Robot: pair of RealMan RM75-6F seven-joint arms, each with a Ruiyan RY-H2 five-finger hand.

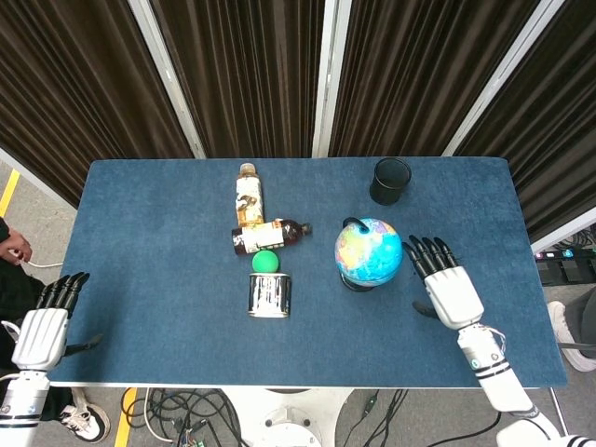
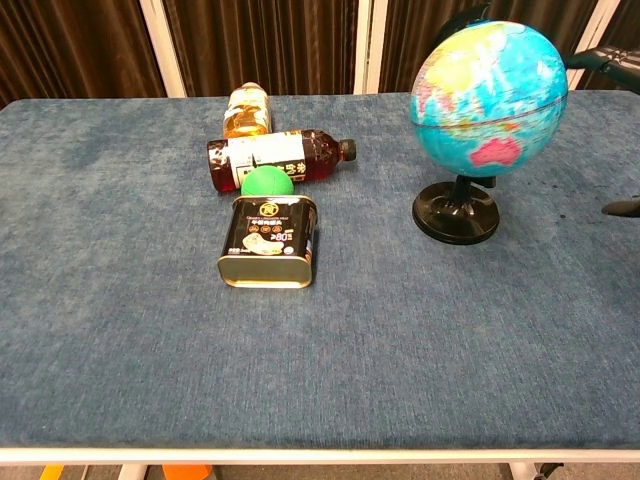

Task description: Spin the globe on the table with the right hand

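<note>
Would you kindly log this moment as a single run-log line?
right hand: open, beside globe, apart from it | left hand: open at table edge | globe: upright on stand

Your right hand (image 2: 604, 58) just peeks in at the edge, dark fingers (image 2: 590, 56) stretched toward the globe (image 2: 489, 100), a sliver apart from it. Well away from those fingers lie a tin (image 2: 268, 241), green ball (image 2: 267, 182) and bottles (image 2: 275, 158).

Blue globe (image 1: 369, 250) upright on black round base, right-centre of table, untouched.
</note>
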